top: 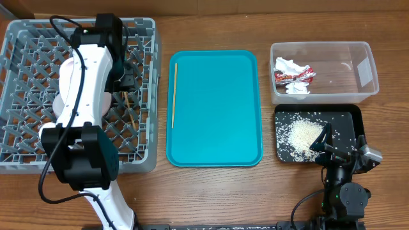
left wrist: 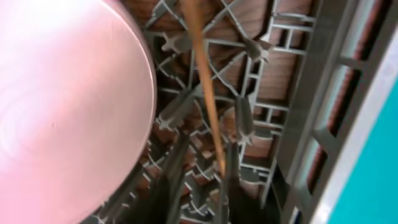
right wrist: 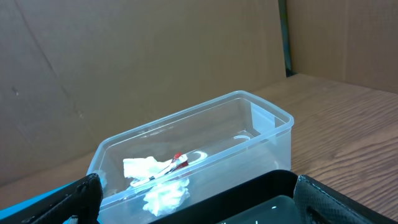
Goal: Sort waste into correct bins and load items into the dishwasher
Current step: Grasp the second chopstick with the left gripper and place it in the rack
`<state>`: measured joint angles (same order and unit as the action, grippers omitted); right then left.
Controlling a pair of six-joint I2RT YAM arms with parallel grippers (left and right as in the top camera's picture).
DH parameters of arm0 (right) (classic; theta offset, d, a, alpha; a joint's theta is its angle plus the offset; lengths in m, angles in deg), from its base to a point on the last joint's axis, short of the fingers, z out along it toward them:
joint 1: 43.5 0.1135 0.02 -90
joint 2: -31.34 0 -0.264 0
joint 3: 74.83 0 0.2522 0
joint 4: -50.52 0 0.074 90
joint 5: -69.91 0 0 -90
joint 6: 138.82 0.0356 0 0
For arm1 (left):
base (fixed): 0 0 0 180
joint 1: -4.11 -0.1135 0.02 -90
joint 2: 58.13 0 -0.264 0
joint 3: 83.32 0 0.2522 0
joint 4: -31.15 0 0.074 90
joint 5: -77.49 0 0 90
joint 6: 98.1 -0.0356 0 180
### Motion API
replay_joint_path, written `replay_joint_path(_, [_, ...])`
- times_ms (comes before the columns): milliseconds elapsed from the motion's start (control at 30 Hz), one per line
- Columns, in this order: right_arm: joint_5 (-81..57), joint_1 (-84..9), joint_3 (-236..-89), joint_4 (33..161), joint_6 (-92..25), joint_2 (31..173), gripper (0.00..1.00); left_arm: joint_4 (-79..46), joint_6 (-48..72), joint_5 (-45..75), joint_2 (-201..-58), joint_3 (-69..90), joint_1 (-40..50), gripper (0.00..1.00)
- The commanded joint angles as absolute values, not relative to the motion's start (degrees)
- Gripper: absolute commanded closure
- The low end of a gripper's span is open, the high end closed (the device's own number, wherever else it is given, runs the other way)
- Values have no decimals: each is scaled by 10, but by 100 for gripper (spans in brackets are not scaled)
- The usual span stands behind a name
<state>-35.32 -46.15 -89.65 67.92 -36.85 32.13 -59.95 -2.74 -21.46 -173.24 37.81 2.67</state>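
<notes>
Left tool (top: 128, 83) stands over the right-hand part of the dish rack (top: 25, 57). In the wrist view its dark fingers sit close together beside the near end of the first chopstick (left wrist: 205, 93). Whether they clench the stick or only flank it cannot be told. Right tool (top: 337, 145) hovers at the near right corner of the black tray (top: 354, 118), fingers spread wide and grasping nothing.

Largest to smallest:
- Bench (top: 211, 191): brown wood grain, carrying everything else.
- Dish rack: grey lattice with walls, at the far left of the bench, partly covered by the left arm.
- Teal tray (top: 217, 108): just to the right of the rack, at the middle of the bench.
- Clear tub (top: 364, 70): at the far right, touching or almost touching the far edge of the black tray.
- Black tray: directly in front of the tub, on the robot's side.
- Plate (left wrist: 62, 106): round and pale, inside the rack to the left of the first chopstick.
- First chopstick: tilted across the rack lattice.
- Second chopstick (top: 174, 94): lying straight along the left edge of the teal tray.
- Wrapper (top: 297, 76): red and silver, crumpled, in the left part of the tub.
- Tissue (top: 289, 64): crumpled white pieces on either side of the wrapper, touching it.
- Rice scraps (top: 303, 134): one pale heap in the black tray with loose grains scattered round it.
</notes>
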Motion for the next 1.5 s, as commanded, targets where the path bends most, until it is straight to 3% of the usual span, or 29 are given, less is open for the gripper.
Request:
replay_joint_path(0, [-354,-466,-890,675,-368,316,0,-615,-27,-203,-1685,383,32,50])
replay_joint_path(233, [-354,-466,-890,675,-368,316,0,-595,-27,-112,-1610,383,94,46])
replay_joint_path(367, [-354,-466,-890,675,-368,316,0,-586,26,-170,-1617,383,157,35])
replay_joint_path(567, [-354,-466,-890,675,-368,316,0,-572,106,-225,-1699,382,214,32])
replay_joint_path(833, [-354,-466,-890,675,-368,316,0,-524,86,-184,-1857,382,215,41])
replay_joint_path(933, [-354,-466,-890,675,-368,316,0,-506,86,-184,-1890,382,215,52])
replay_joint_path(1167, [-354,-466,-890,675,-368,316,0,-489,86,-184,-1912,382,216,57])
replay_joint_path(1300, [-354,-466,-890,675,-368,316,0,-487,86,-184,-1913,382,216,67])
replay_joint_path(1467, [-354,-466,-890,675,-368,316,0,-501,90,-191,-1912,383,221,62])
